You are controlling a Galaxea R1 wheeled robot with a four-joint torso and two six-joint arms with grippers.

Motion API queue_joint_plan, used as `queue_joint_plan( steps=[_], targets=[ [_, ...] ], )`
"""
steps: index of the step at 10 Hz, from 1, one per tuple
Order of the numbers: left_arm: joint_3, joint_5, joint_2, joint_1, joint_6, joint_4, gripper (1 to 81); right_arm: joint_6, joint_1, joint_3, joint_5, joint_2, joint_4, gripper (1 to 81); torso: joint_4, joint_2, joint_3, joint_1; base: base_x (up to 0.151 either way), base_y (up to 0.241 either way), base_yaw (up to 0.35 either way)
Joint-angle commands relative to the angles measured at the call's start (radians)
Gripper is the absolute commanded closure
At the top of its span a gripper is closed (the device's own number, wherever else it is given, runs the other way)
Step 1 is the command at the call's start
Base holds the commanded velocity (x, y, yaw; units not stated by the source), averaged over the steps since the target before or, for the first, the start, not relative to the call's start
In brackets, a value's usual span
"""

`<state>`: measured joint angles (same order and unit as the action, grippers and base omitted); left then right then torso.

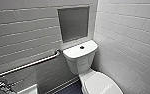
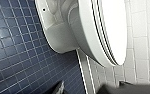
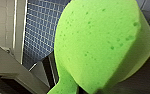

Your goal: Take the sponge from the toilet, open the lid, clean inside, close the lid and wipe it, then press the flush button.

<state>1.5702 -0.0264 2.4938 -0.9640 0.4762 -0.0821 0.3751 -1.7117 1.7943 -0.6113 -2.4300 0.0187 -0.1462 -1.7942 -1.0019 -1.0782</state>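
Along the left wall of grey oblong tiles a brushed metal grab bar slants down toward the near corner, where the white corner of a sink pokes in. Both crowd that side and would, I judge, narrow the room for an arm to swing. The left tool hangs low over the dark blue mosaic floor, just beside the bowl of the white glossy ceramic toilet. Whether it is open or closed I cannot tell; it is probably placed there to be within reach of the lid's edge. Farther right, a grey square recess is set in the wall above the boxy white tank, whose flat cover carries the small dark round flush button, bare and unobstructed. In front of the tank the white smooth oval plastic lid lies shut over the bowl with nothing on it, so the opening step looks not yet done. The wall of white tiles stands close against the toilet's right side, leaving little room there. The right tool is clamped on the bright green, rounded, porous foam sponge, pinching its lower end so that the broad soft face sticks out free, a hold that seems meant to present that face for wiping. The sponge is thus off the toilet, carried in the air with blue floor tiles behind it.
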Motion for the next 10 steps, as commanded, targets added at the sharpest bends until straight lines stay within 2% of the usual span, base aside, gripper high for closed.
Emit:
queue_joint_plan(
  steps=[1, 2, 3, 4, 6, 8, 10],
  targets=[
    [-0.013, -0.033, 0.007, 0.099, 0.008, 0.005, 1.0, 0.001, -0.009, -0.021, 0.048, 0.026, 0.033, 81.1, 0.000, 0.001, -0.088, 0.000, 0.000, 0.000, 0.000],
    [-0.012, -0.033, 0.013, 0.121, 0.045, 0.005, 1.0, 0.001, -0.007, -0.021, 0.048, 0.024, 0.034, 81.1, 0.000, -0.005, -0.104, -0.003, 0.000, 0.000, 0.000],
    [-0.012, -0.038, 0.018, 0.147, 0.085, 0.005, 1.0, 0.001, -0.007, -0.021, 0.048, 0.023, 0.034, 81.1, 0.000, -0.006, -0.052, -0.005, 0.000, 0.000, 0.000],
    [-0.013, -0.038, 0.025, 0.175, 0.114, 0.007, 1.0, 0.001, -0.006, -0.021, 0.048, 0.021, 0.035, 81.1, 0.000, -0.007, -0.075, -0.006, 0.000, 0.000, 0.000],
    [-0.007, -0.040, 0.056, 0.218, 0.154, 0.008, 1.0, -0.001, -0.004, -0.021, 0.048, 0.015, 0.033, 81.1, 0.000, -0.007, -0.087, -0.007, 0.000, 0.000, 0.000],
    [0.027, -0.040, 0.103, 0.244, 0.183, 0.010, 1.0, 0.001, -0.003, -0.017, 0.048, 0.010, 0.030, 81.1, 0.000, -0.007, -0.085, -0.007, 0.000, 0.000, 0.000],
    [0.088, -0.076, 0.168, 0.262, 0.185, 0.027, 1.0, 0.002, -0.001, -0.012, 0.048, 0.001, 0.032, 81.1, 0.000, -0.007, -0.085, -0.007, 0.000, 0.000, 0.000]
  ],
)
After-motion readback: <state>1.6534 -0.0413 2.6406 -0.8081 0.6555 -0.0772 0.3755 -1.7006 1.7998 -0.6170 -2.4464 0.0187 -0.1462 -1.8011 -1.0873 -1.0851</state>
